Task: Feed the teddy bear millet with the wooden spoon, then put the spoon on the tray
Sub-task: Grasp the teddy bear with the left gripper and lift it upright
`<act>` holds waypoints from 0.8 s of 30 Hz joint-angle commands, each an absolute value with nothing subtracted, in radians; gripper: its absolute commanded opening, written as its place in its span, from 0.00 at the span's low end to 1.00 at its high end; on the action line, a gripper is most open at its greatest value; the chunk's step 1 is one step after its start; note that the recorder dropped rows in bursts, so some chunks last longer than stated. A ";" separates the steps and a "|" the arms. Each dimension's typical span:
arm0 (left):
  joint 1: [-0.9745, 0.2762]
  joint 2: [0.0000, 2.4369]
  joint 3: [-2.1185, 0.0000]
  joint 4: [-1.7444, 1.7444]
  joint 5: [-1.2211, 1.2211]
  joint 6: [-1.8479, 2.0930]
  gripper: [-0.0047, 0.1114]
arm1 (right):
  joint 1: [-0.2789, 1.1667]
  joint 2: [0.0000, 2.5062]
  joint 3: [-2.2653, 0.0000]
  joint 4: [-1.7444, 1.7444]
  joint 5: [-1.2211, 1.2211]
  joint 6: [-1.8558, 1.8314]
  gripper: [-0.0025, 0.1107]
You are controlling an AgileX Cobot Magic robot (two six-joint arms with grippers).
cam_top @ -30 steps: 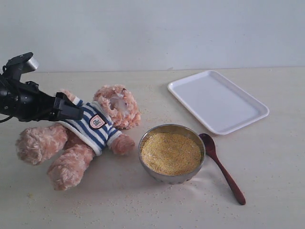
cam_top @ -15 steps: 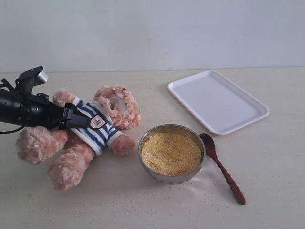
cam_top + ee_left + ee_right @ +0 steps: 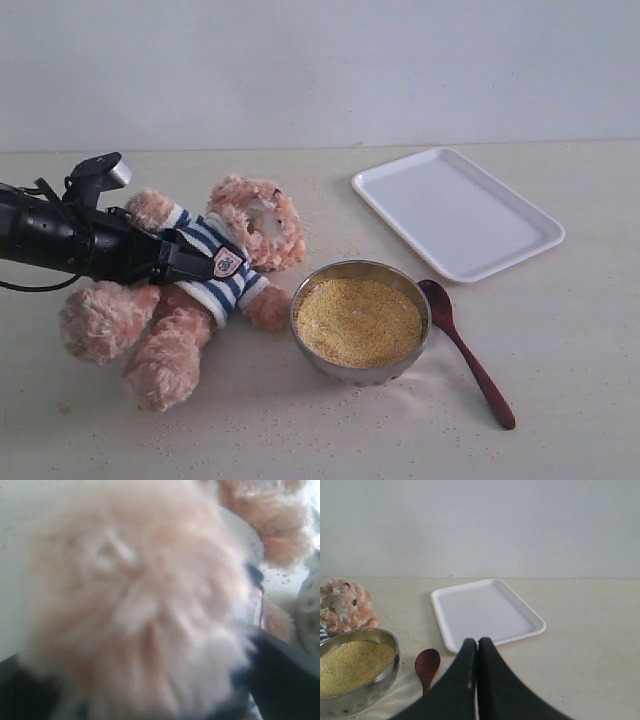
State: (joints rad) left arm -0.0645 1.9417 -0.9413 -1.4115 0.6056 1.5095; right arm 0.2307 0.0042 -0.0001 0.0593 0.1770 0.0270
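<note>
Feeding not begun. Left hand, jaws wide, straddles the teddy bear beside the bowl of millet. Right hand, closed and empty, should next grasp the wooden spoon just beside the bowl's opposite side.

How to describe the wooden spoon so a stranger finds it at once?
Find the round steel bowl of yellow millet near the flat white rectangular tray. Right of it in the exterior view lies the small dark reddish-brown wooden spoon, the only slim wooden thing there.
</note>
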 commanded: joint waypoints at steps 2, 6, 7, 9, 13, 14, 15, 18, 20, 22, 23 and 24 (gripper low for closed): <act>-0.071 2.019 -0.943 -1.416 0.563 1.455 0.58 | 0.230 0.000 0.000 0.058 0.167 0.022 0.02; -0.068 2.045 -0.943 -1.423 0.518 1.305 0.24 | 0.230 0.000 0.000 0.058 0.167 0.022 0.02; -0.068 2.046 -0.943 -1.425 0.515 1.301 0.16 | 0.230 0.000 0.000 0.058 0.167 0.022 0.02; -0.068 2.044 -0.943 -1.425 0.519 1.310 0.09 | 0.230 0.000 0.000 0.058 0.165 0.022 0.02; -0.068 2.015 -0.943 -1.401 0.527 1.310 0.08 | 0.230 0.000 0.000 0.058 0.165 0.022 0.02; -0.068 1.998 -0.941 -1.401 0.527 1.310 0.08 | 0.230 0.000 0.000 0.058 0.165 0.022 0.02; -0.068 1.977 -0.941 -1.398 0.527 1.307 0.08 | 0.230 0.000 0.000 0.058 0.165 0.022 0.02; -0.056 1.896 -0.933 -1.395 0.550 1.293 0.08 | 0.230 0.000 0.000 0.058 0.165 0.022 0.02; -0.044 1.843 -0.916 -1.388 0.574 1.275 0.08 | 0.230 0.000 0.000 0.058 0.165 0.022 0.02; -0.030 1.781 -0.893 -1.371 0.608 1.272 0.08 | 0.230 0.000 0.000 0.058 0.165 0.022 0.02; -0.022 1.755 -0.881 -1.359 0.618 1.269 0.08 | 0.230 0.000 0.000 0.058 0.165 0.022 0.02; -0.012 1.722 -0.865 -1.347 0.631 1.263 0.08 | 0.230 0.000 0.000 0.058 0.165 0.022 0.02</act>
